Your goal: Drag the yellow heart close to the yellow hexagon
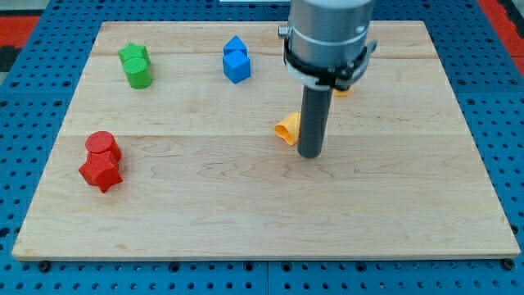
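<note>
A yellow block (287,129), likely the heart, lies near the board's middle, partly hidden behind my rod. My tip (309,154) rests on the board just right of it and slightly toward the view's bottom, touching or nearly touching it. A second yellow block (341,90), likely the hexagon, shows only as a small corner behind the arm's grey body, toward the view's top right of the first.
Two green blocks (135,65) sit together at the top left. Two blue blocks (236,60) sit together at the top centre. A red cylinder (102,145) and a red star (101,172) sit at the left. The wooden board (262,213) lies on blue pegboard.
</note>
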